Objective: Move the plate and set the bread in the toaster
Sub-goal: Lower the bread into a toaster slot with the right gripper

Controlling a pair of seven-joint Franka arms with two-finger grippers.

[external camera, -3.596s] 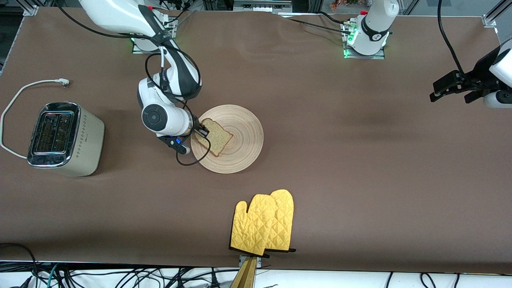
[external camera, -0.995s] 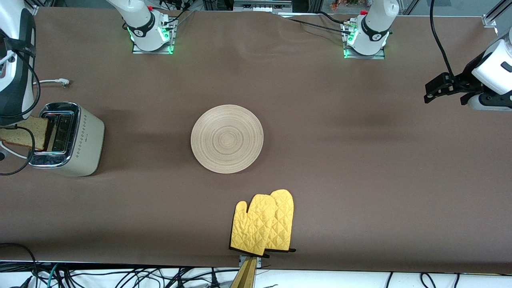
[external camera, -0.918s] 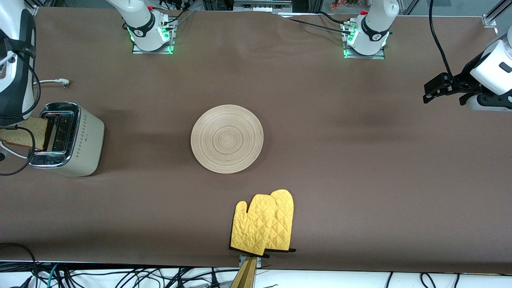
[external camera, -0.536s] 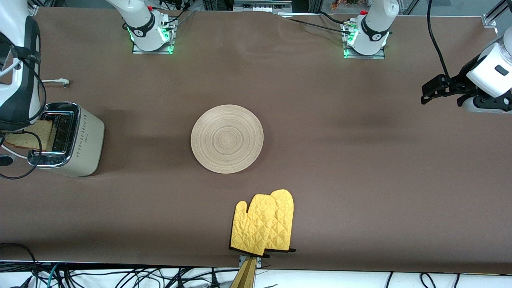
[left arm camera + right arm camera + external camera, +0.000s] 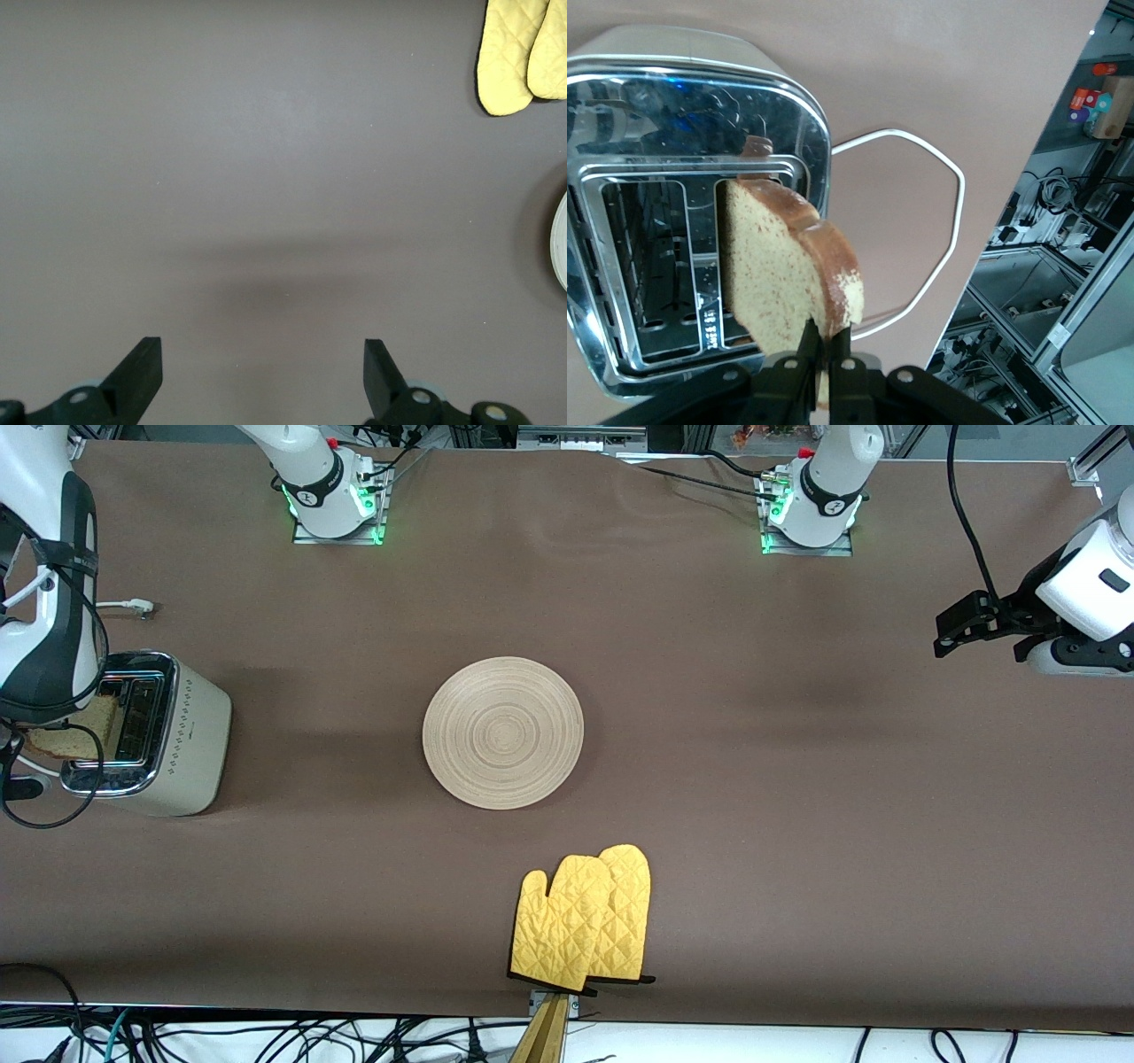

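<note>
— Where is the right gripper [image 5: 822, 359], and what is in it?

— It is up over the toaster [image 5: 146, 731] at the right arm's end of the table, its two fingers pinched on the crust edge of the bread [image 5: 788, 266]. The slice stands on edge, its rounded crust toward the white power cord [image 5: 921, 239]. In the front view the arm hides the gripper itself; only part of the slice [image 5: 75, 731] shows over the chrome top.

— Is the bread in a slot?

— It hangs above one of the two slots (whether its lower edge has entered, I cannot tell). The other slot beside it shows only its wire guides.

— And the plate?

— The plate [image 5: 503, 732] lies flat near the middle of the table, well apart from the toaster, with nothing on it. A pair of yellow oven mitts [image 5: 585, 921] lies nearer the front camera than the plate, at the table edge.

— The left gripper?

— The left gripper [image 5: 952, 631] waits in the air over bare tabletop at the left arm's end, fingers spread wide with nothing between them [image 5: 261, 372].
</note>
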